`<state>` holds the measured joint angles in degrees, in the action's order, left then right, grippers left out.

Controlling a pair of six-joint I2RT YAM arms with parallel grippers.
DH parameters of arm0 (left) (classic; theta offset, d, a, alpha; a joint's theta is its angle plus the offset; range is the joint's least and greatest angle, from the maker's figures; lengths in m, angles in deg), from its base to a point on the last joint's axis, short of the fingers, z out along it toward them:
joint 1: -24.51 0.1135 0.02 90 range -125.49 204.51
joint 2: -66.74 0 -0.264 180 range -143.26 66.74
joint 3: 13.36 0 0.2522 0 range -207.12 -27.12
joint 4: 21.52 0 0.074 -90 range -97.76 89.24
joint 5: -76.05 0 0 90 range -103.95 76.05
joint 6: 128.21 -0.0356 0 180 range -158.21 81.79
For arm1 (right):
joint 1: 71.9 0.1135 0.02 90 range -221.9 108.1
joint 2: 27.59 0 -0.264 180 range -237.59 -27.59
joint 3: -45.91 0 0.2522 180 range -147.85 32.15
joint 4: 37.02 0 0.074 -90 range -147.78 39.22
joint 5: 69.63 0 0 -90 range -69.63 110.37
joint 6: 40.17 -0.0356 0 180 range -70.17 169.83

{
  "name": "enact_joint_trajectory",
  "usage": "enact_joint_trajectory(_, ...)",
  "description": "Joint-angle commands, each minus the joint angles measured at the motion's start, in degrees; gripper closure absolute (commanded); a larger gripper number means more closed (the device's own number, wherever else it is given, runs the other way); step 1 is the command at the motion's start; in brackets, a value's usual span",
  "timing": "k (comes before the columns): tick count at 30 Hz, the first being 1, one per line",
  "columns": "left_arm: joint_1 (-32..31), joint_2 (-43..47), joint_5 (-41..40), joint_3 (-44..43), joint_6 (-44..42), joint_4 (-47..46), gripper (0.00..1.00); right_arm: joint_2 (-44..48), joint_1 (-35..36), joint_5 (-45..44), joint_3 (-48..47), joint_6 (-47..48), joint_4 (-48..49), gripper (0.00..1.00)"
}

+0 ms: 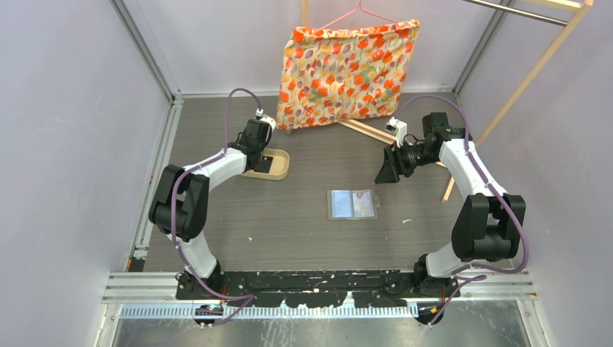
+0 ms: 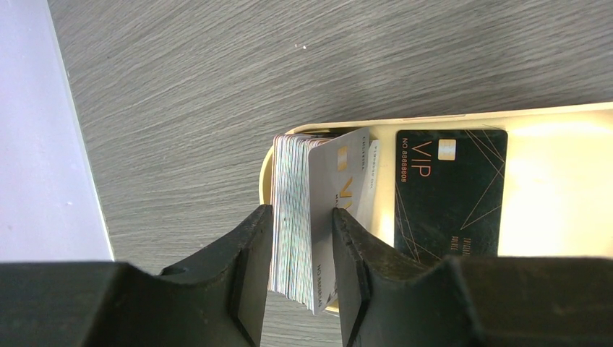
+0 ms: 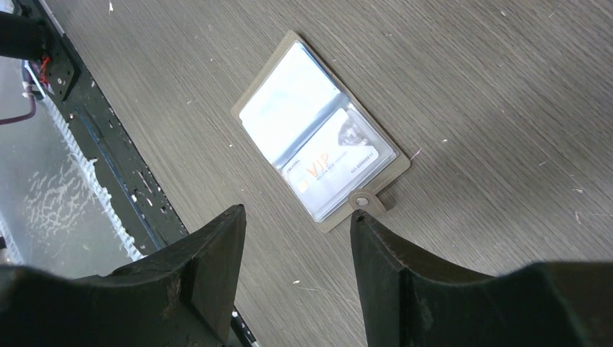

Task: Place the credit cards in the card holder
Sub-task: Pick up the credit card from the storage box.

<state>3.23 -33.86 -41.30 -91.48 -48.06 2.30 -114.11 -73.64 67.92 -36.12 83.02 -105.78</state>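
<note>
Overhead, the left arm reaches forward and outward from its base, elbow bent, with its wrist dipped into the tan oval tray [image 1: 280,171] at the far left of the grey wood-grain table [image 1: 303,231]. The left gripper [image 2: 302,267] points down into that tray. Its two black fingers [image 2: 253,275] press against either side of a stack of thin, pale, rectangular plastic credit cards [image 2: 291,217] standing on edge at the tray's end. A grey card [image 2: 340,173] leans at the stack's outer face, touching the other finger. Just beside them a black card with gold "VIP" lettering [image 2: 448,191] lies flat on the tray floor.

The right arm is folded upward, with its forearm raised and its wrist tilted down and inward. The right gripper [image 3: 296,215] hangs well above the table with its jaws spread apart and nothing between them. Below it, near the table's middle, the flat grey card holder [image 3: 318,130] lies unfolded. A pale card marked "VIP" [image 3: 334,163] sits in one of its clear pockets. An orange floral cloth [image 1: 347,72] hangs at the back.
</note>
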Motion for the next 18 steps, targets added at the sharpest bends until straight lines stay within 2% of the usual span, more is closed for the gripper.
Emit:
enact_joint_trajectory(1, 0.1, 3.11, -1.24, -0.34, 0.16, -1.88, 0.63, -0.23, -0.31, 1.14, -1.43, 1.18, -0.48, 0.4)
enact_joint_trajectory(18, -0.34, 3.83, -0.63, -0.15, 0.35, -2.02, 0.7, -0.41, -0.28, 1.32, -1.6, 1.35, -0.8, 0.4)
